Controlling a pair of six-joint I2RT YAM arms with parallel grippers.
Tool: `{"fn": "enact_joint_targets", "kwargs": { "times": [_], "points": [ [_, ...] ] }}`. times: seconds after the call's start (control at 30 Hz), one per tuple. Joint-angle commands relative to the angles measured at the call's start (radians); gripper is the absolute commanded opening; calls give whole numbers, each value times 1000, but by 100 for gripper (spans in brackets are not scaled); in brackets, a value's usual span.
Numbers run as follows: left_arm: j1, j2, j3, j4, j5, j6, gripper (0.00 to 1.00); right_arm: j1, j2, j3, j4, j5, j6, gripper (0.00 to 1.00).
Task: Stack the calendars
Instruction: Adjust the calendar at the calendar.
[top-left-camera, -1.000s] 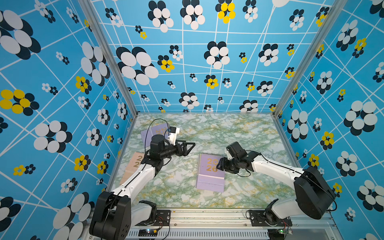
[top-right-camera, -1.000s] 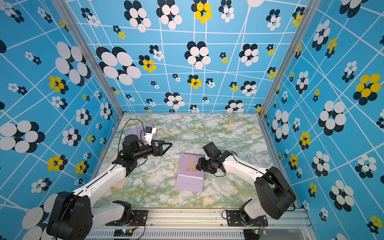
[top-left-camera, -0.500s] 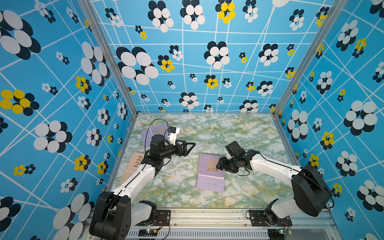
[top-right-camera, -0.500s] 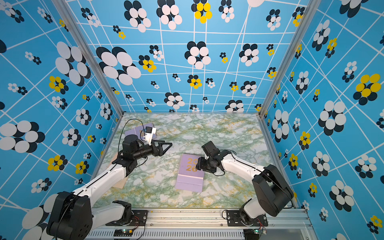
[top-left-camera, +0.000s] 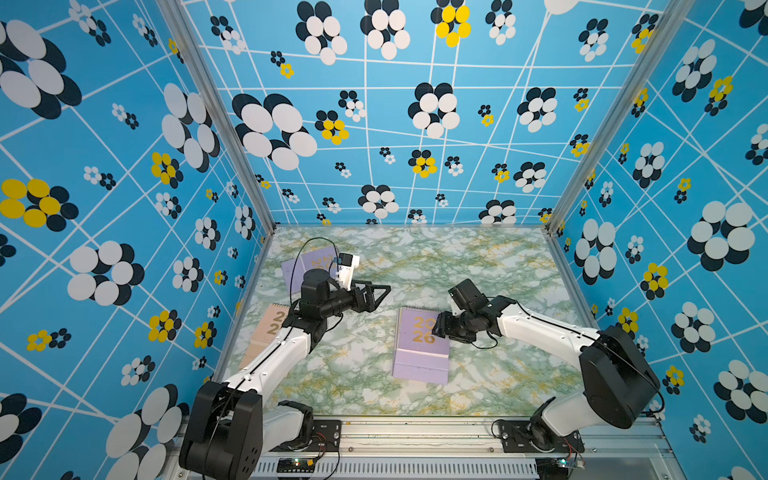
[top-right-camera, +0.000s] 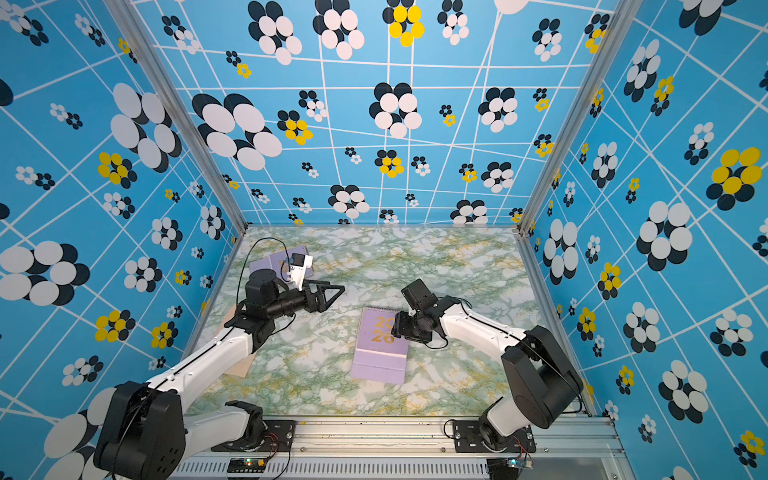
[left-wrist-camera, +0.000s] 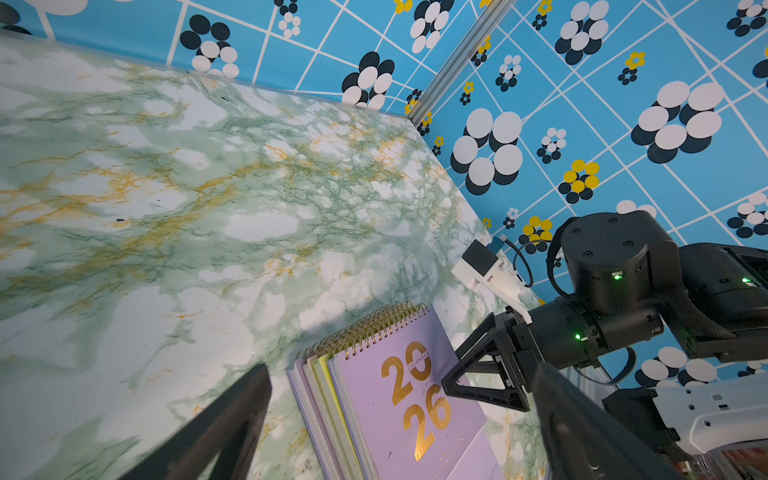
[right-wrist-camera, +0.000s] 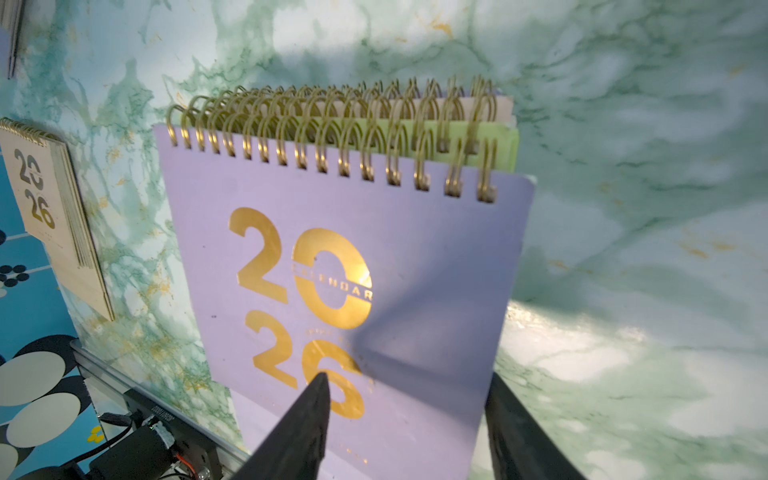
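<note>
Shows a stack (top-left-camera: 419, 361) of calendars lying flat near the middle of the marble-patterned table (top-left-camera: 457, 266), spiral bindings toward the back wall. Crowns it with the top lavender calendar (right-wrist-camera: 332, 249), stamped with a gold "20 26". Reveals a yellow-green calendar (right-wrist-camera: 505, 141) just beneath, peeking out at the binding end. Sets the right gripper (top-left-camera: 437, 329) at the stack's right edge, jaws partly apart: one fingertip (right-wrist-camera: 316, 399) over the gold "26", the other past the edge, above the table. Clamps nothing visibly. Cannot tell whether that fingertip touches the cover. Holds the left gripper (top-left-camera: 384, 291) spread wide and empty, raised off the table, left of the stack and aimed toward the centre. Shows two calendars well apart from the stack: a lone lavender calendar (top-left-camera: 303, 264) at the far left, partly behind the left arm, and a peach calendar (top-left-camera: 270, 332) flat along the left wall, also partly hidden by that arm.
</note>
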Motion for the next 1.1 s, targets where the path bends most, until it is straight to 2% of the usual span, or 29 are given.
{"fn": "enact_joint_targets", "kwargs": {
  "times": [0.0, 1.07],
  "points": [
    [-10, 8, 28, 1, 22, 20, 99, 7, 11, 28, -17, 19, -24, 60],
    [-8, 8, 26, -5, 22, 25, 100, 8, 20, 46, -10, 14, -33, 61]
  ]
}}
